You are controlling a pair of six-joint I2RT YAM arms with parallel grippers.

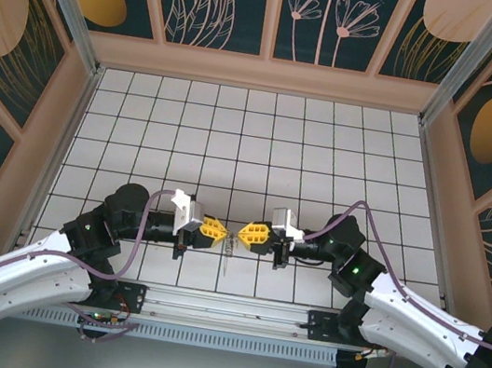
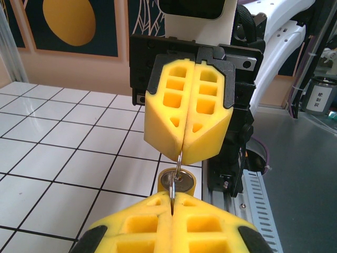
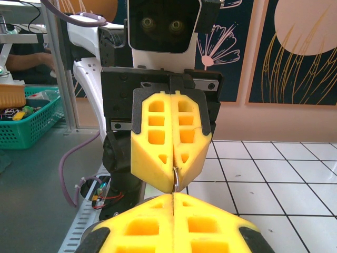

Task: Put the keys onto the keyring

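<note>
Over the white tiled table [image 1: 326, 160], we see the left gripper [image 1: 218, 232] and right gripper [image 1: 243, 234] tip to tip, both clenched on the keyring [image 2: 178, 167] by its thin metal ring; a yellow-headed key [image 2: 181, 183] hangs just below.

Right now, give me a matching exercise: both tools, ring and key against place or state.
Things: 1 left tool; 2 right tool; 3 ring; 4 key.
States: A yellow head, below the gap; B shut, right in top view; C wire pinched by both tools; D shut, left in top view.
Pairs: 1-D; 2-B; 3-C; 4-A.
</note>
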